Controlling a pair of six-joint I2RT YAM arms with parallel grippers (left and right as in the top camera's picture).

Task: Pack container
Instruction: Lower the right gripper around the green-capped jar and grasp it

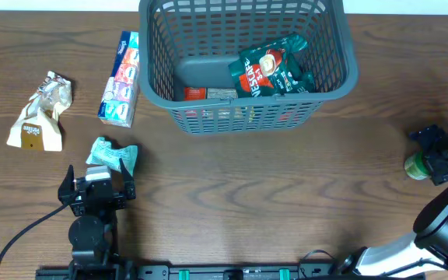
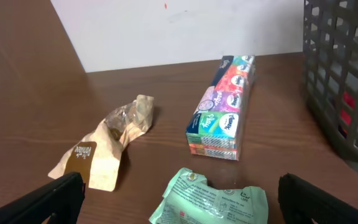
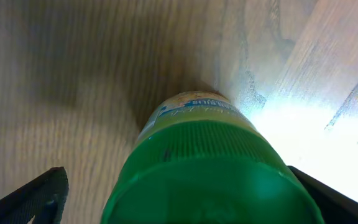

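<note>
The container (image 1: pixel 351 58) is a dark grey lattice basket at the back, seen also at the right edge of the left wrist view (image 2: pixel 340 81). Inside lie a dark green coffee packet (image 1: pixel 274 66) and a red box (image 1: pixel 208 93). My left gripper (image 1: pixel 98 185) (image 2: pixel 180 193) is open, its fingers either side of a crumpled pale green packet (image 1: pixel 113 154) (image 2: pixel 213 199) without touching it. My right gripper (image 1: pixel 426 159) (image 3: pixel 173 193) is open around a bottle with a green cap (image 1: pixel 415 165) (image 3: pixel 197 162); a gap shows at the left finger.
A multi-coloured tissue pack (image 1: pixel 121 78) (image 2: pixel 222 109) lies left of the basket. A beige and brown crumpled packet (image 1: pixel 41 113) (image 2: pixel 107 146) lies further left. A white wall rises behind the table in the left wrist view.
</note>
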